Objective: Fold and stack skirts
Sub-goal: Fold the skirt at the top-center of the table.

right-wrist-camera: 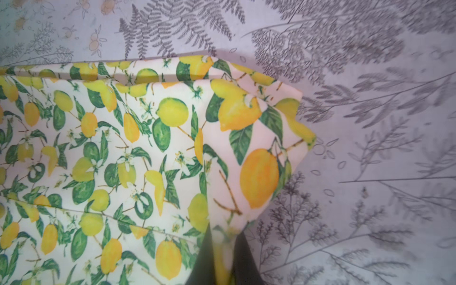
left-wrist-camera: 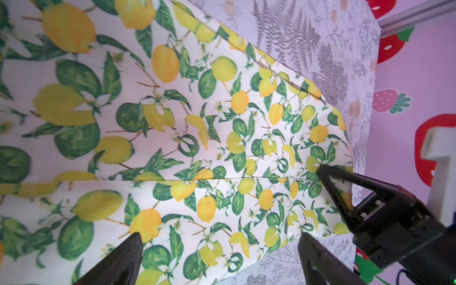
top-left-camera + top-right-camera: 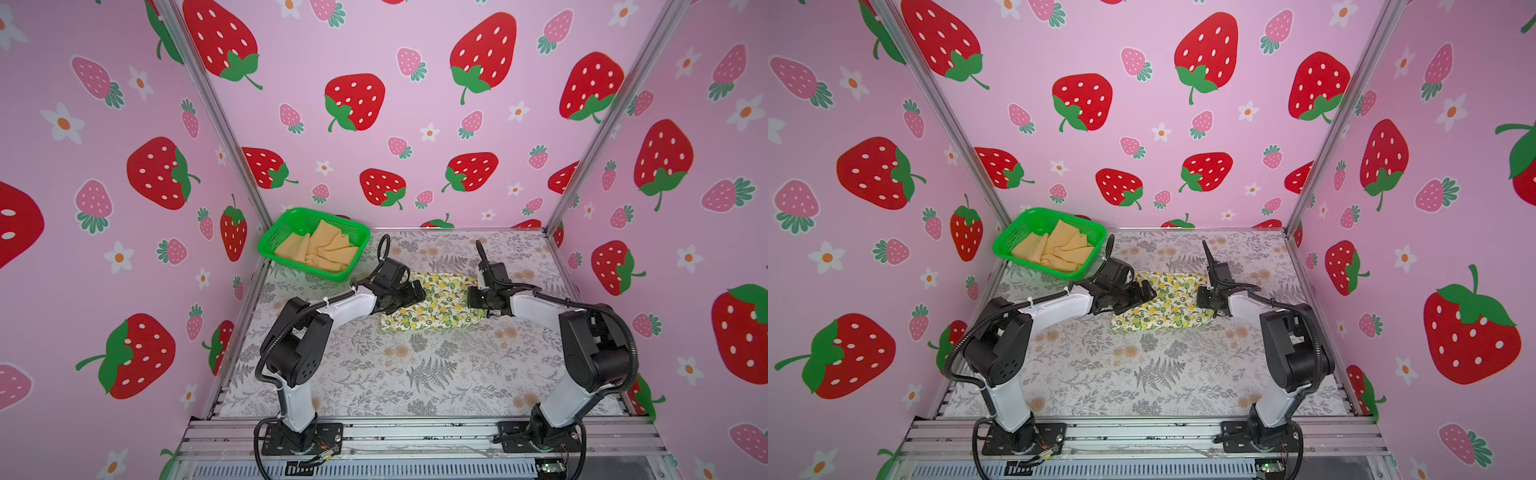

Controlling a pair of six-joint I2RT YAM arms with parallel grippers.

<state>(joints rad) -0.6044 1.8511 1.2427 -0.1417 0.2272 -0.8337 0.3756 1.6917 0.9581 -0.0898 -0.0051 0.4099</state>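
The lemon skirt (image 3: 440,305) lies on the floral worktop (image 3: 415,374) just right of the frame's centre in both top views, between the two grippers. It is cream cloth printed with yellow lemons and green leaves. It is laid out as a flattish, roughly rectangular packet, with a seam line across it and doubled layers showing along one edge in the right wrist view. The mustard skirt (image 3: 322,249) is plain tan and sits crumpled in loose folds inside the green basket (image 3: 272,237), left of centre at the worktop's back corner.

The right gripper (image 1: 227,249) is pinched closed on the middle of the lemon skirt's right-hand edge. The cloth bunches into the narrow gap between its dark fingers and rises a little off the worktop there. The left gripper (image 2: 219,237) is spread wide with nothing in it, its fingers poised over the opposite end of the skirt. I cannot tell whether they touch the cloth.

Both skirts look light, thin and limp, so they should drape and sag from whatever point is held rather than keep their shape. They are not fragile, but the stacked layers could slide apart. Corners and hem edges look like the best places to take hold, catching every layer at once. A pinch on the top layer alone would likely peel the fold open.
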